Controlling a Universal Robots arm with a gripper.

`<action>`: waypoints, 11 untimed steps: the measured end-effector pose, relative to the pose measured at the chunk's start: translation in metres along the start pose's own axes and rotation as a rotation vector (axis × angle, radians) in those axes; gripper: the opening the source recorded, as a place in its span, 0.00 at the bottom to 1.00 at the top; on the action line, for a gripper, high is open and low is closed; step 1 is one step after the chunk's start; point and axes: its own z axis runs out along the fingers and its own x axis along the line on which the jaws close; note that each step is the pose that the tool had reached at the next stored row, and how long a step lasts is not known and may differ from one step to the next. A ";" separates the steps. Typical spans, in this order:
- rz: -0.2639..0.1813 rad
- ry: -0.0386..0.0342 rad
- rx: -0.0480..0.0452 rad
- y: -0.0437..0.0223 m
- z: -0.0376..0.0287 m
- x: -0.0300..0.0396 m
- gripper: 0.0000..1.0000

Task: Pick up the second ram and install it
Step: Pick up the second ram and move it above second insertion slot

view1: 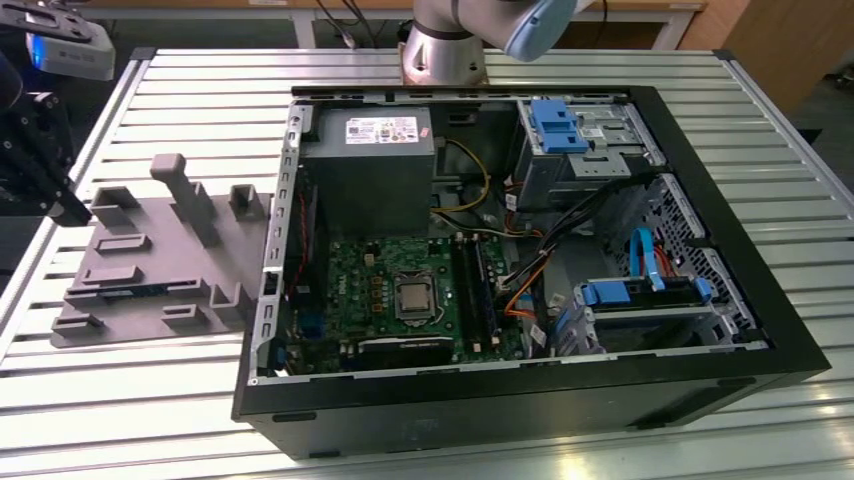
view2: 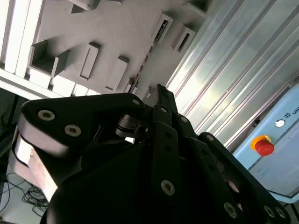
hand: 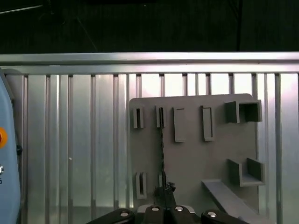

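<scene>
Grey holder (hand: 196,154) on bench (hand: 70,140) carries second ram (hand: 162,144) edgewise in slots; hand (hand: 164,188) closed, hovering above the holder

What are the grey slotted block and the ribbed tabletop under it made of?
The grey slotted block looks like matte plastic, perhaps 3D-printed: even dull grey, no gleam, blocky pockets. The ribbed tabletop looks like bare aluminium: silvery, with long parallel grooves that catch the light.
</scene>
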 end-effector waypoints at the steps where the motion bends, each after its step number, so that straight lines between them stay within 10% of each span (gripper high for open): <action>1: 0.000 -0.0014 0.0023 0.0005 0.0008 0.0001 0.11; 6: 0.000 -0.0004 0.0022 0.0005 0.0011 0.0002 0.11; 11: 0.002 -0.0004 0.0025 0.0006 0.0028 0.0002 0.35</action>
